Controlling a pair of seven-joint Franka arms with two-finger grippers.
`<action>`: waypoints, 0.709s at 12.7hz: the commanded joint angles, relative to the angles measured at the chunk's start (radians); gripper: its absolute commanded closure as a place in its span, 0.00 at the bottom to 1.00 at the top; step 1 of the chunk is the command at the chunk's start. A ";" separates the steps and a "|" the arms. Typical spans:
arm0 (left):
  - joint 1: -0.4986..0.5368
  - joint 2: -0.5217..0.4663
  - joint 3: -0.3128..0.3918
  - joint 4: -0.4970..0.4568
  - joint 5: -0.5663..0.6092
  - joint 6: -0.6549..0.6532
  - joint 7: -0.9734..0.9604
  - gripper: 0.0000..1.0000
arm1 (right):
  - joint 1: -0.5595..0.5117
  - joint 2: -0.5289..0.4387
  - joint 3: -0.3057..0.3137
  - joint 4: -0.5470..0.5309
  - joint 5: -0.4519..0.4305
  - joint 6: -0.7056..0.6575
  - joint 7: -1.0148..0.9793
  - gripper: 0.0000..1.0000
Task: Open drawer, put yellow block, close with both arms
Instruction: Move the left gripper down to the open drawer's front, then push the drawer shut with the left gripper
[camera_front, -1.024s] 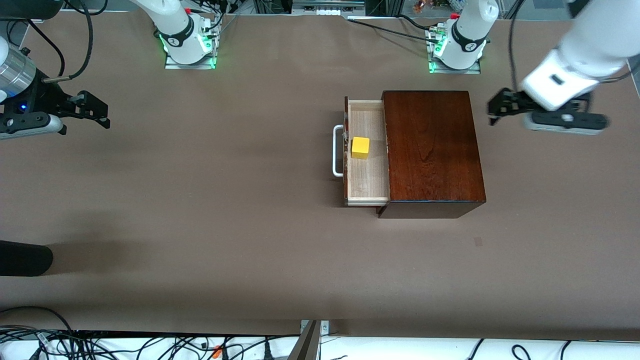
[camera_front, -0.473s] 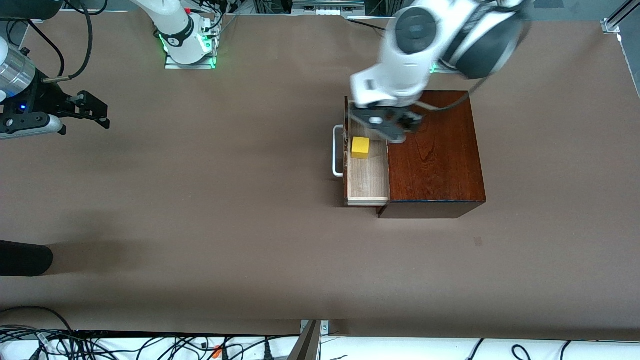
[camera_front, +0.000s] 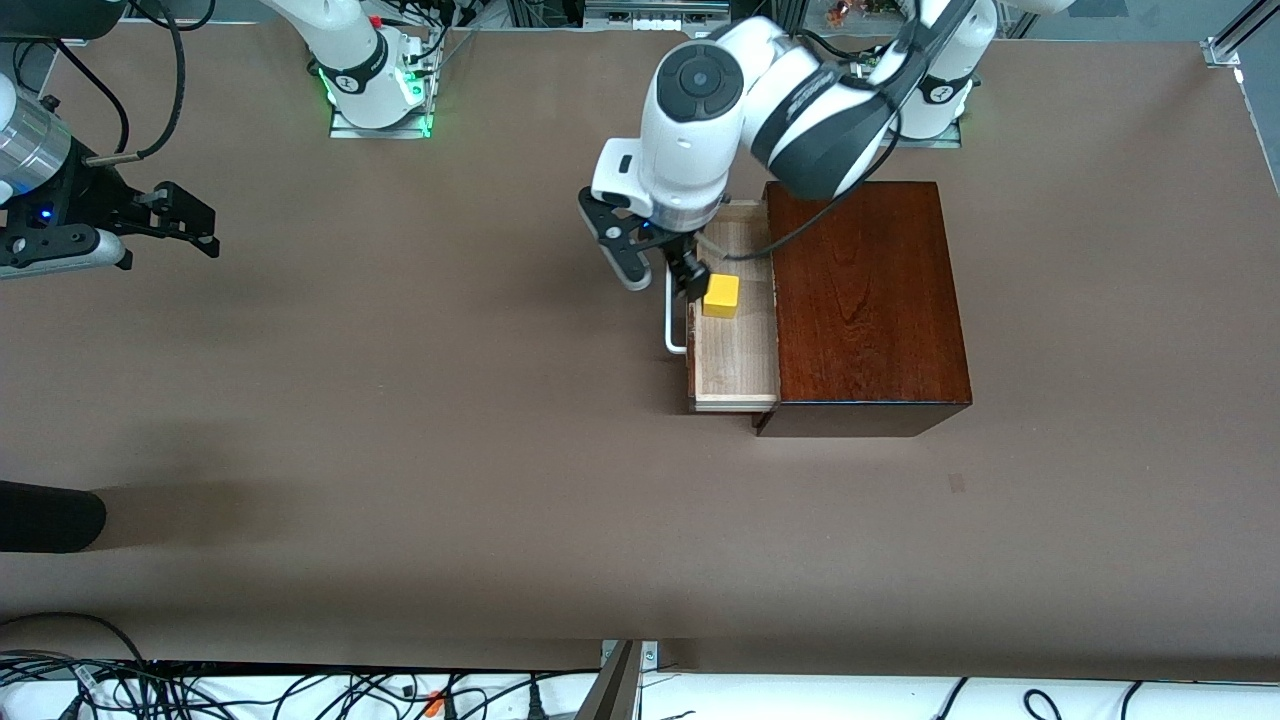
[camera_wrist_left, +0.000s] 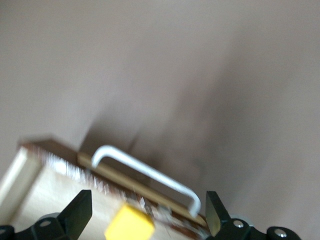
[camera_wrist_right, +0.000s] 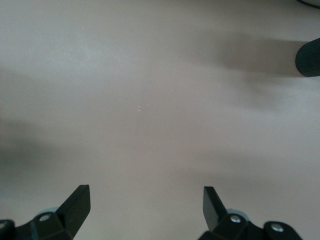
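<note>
Drawer (camera_front: 735, 350) out, yellow block (camera_front: 721, 296) in it. Left gripper (camera_front: 655, 265) open over the handle (camera_wrist_left: 150, 175); left wrist view shows handle between fingertips. Right gripper (camera_front: 185, 222) open, waiting well apart from drawer.

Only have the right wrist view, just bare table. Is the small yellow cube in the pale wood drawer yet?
Observer: Yes, the small yellow cube sits in the open pale-wood drawer of the glossy dark-brown wooden box.
Operator: Left gripper?
Observer: The left gripper is open, over the drawer's white U-shaped handle.
Operator: Right one?
Observer: The right gripper waits open at the right arm's end of the table.
</note>
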 joint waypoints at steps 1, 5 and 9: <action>-0.027 0.084 0.011 0.046 -0.009 0.083 0.240 0.21 | -0.004 0.007 0.002 0.018 -0.003 -0.004 0.014 0.00; -0.050 0.152 0.014 0.039 -0.004 0.100 0.516 1.00 | -0.002 0.007 0.002 0.018 -0.003 -0.004 0.014 0.00; -0.050 0.184 0.016 0.029 0.037 0.094 0.527 1.00 | -0.002 0.007 0.002 0.018 -0.003 -0.004 0.014 0.00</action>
